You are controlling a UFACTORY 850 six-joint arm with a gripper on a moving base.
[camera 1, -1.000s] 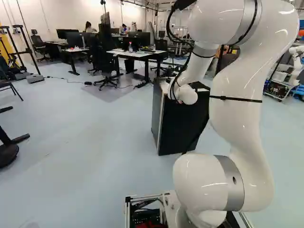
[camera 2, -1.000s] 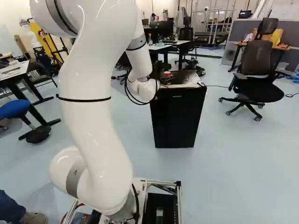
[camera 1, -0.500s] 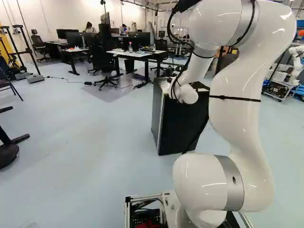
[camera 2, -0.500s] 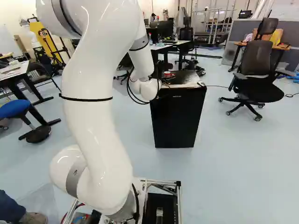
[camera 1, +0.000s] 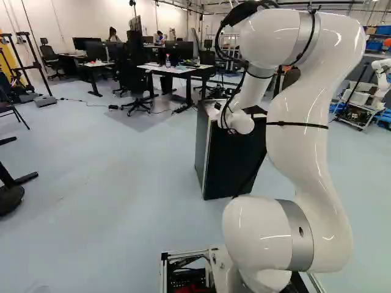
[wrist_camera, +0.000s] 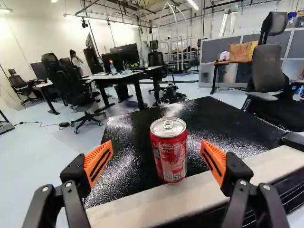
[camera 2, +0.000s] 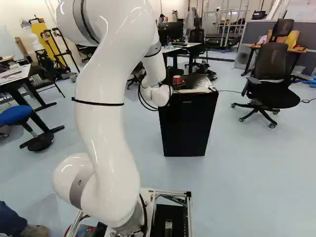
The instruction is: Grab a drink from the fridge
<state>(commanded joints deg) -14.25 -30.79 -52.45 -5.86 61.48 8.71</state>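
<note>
A red drink can with a silver top (wrist_camera: pixel 168 152) stands upright on the dark, glossy top of the small black fridge (camera 2: pixel 187 128), near its pale front strip. The fridge is just right of the middle in both base views.

The white jointed arm (camera 1: pixel 305 159) rises at the right of the left base view, its wrist end in front of the fridge's upper part. The black two-fingered gripper with orange pads (wrist_camera: pixel 157 146) has its jaws spread wide, holding nothing. In the wrist view the can shows between the pads, with a gap on each side; whether it is already between the fingers or just ahead cannot be told.

A black office chair with armrests (camera 2: pixel 274 101) stands at the right of the right base view, and a blue-seated stool (camera 2: pixel 16 116) at its left. In the left base view, a white-topped desk (camera 1: pixel 174 69) is at upper middle, and another robot, white (camera 1: pixel 382 76), at the upper right edge.
</note>
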